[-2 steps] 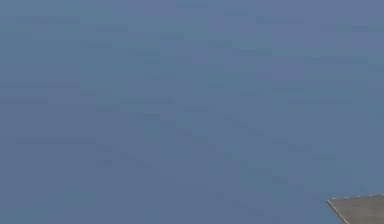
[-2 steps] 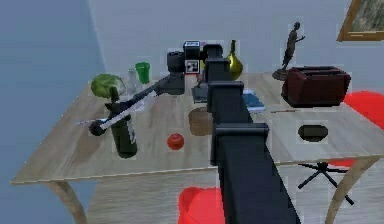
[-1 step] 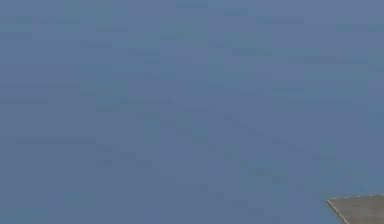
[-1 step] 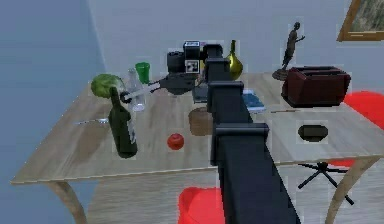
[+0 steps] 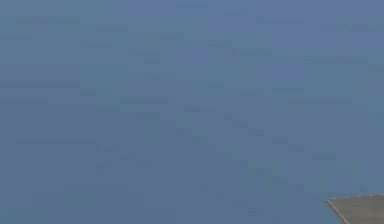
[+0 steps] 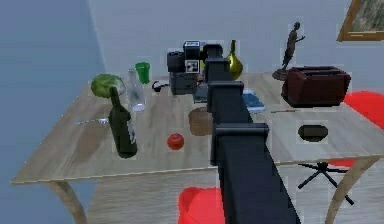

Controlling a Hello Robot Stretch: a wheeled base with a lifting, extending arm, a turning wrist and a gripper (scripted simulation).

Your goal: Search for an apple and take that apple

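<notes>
The apple (image 6: 176, 141) (small, round, red) sits on the wooden table (image 6: 80, 152) near a dark bottle (image 6: 122, 128).

A: Forward cam, where's it pointed?
B: Ahead and slightly down, right up against a flat blue-grey wall (image 5: 180, 100). There's a sliver of pale wooden tabletop (image 5: 362, 212) in the bottom-right corner.
A: Arm side cam?
B: Body-mounted and high. It looks out and down across a pale wooden table at close range. The dark square arm bar (image 6: 240, 150) rises from the bottom edge, just right of middle.
A: Overlap?
B: The blue-grey wall fills the arm side view's left too. The tabletop sliver is probably that table's near-left end, but I can't confirm.
</notes>
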